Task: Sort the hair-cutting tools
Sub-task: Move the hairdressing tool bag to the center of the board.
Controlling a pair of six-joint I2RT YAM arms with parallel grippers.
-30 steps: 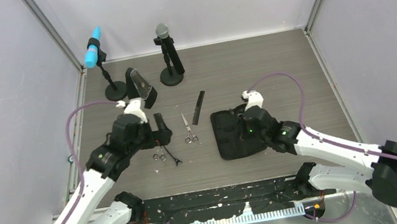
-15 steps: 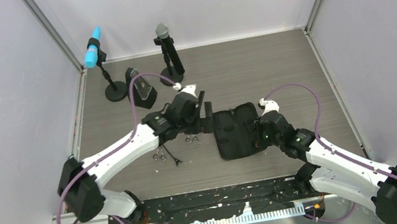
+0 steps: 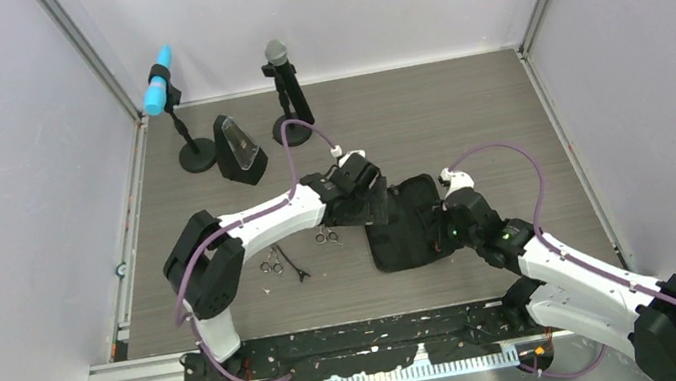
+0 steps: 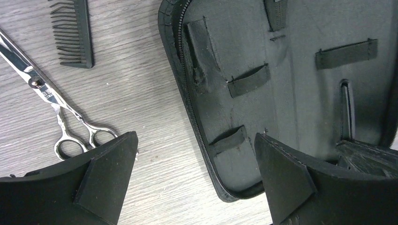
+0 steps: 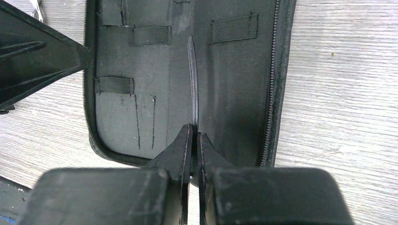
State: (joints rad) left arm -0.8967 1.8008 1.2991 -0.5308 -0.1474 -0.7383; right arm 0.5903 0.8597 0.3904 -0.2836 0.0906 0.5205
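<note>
- Grey wood-grain table [image 3: 464, 111] is carrying an opened black pouch [image 3: 397, 237], its elastic loops showing.
- Right gripper [image 5: 193, 131] is pinching one end of what looks like a thin black clip [image 5: 192, 79], jaws nearly together, the clip lying along the pouch's middle fold.
- Left gripper [image 4: 195, 140] is hanging wide and empty over the pouch's left rim.
- Comb [image 4: 75, 33] and scissors [image 4: 56, 105] are lying on the table just left of the pouch; a second pair [image 3: 271, 261] and a second clip [image 3: 297, 270] are lying further left.
- Clip is looking light, springy and slick, so it is likely to be twisting in an end grip; a hold nearer its middle is seeming safer.
- Scissors are looking like stiff, slippery steel lying flat; the pivot is seeming the best hold.
- Comb is looking light and stiff; its spine, not the teeth, is seeming the place to grip.
</note>
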